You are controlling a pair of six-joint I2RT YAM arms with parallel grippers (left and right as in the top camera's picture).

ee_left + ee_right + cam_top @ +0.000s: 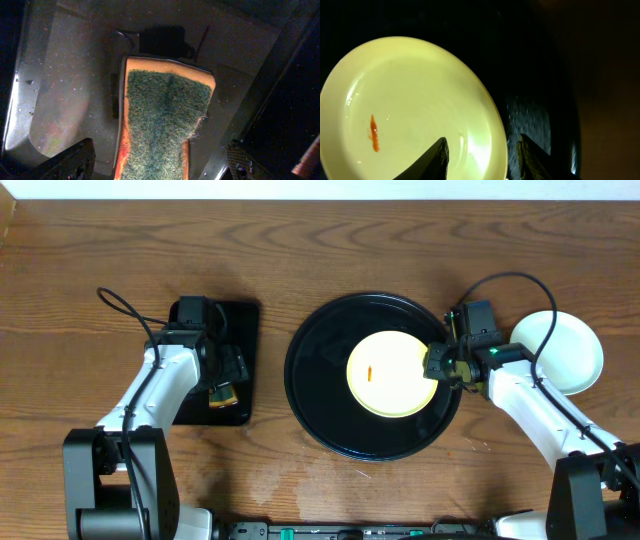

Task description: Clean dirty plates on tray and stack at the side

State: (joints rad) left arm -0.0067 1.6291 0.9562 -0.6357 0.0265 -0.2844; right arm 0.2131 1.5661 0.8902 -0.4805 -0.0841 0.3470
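The fingers (435, 162) of the right gripper (482, 145) stand apart, and the rim of the yellow plate (420, 95) passes between them. One finger is above the inside of the plate. The other is outside it, above the round black tray (530, 115). A gap shows between the inner finger and the rim, so the jaws are not closed on the plate. Whether the outer finger touches the rim, I cannot tell. The plate carries one small orange smear (374, 134), which sits left of the plate's middle. In the overhead view the yellow plate lies flat inside the round tray, a little to the right of the tray's centre, and the right gripper is at the plate's right edge.

The fingers (70, 162) of the left gripper (160, 155) are wide open and hold nothing. Between them lies a sponge (165, 120), with its green rough side up and an orange-yellow body under it. Both fingers are apart from the sides of the sponge. The sponge rests in the rectangular black tray (75, 75), which stands on the left part of the table (330, 240), well apart from the round tray.

On the right part of the table, near the round tray but outside it, a pale plate (560, 350) lies on the wood. The right arm passes over the lower left edge of this plate.
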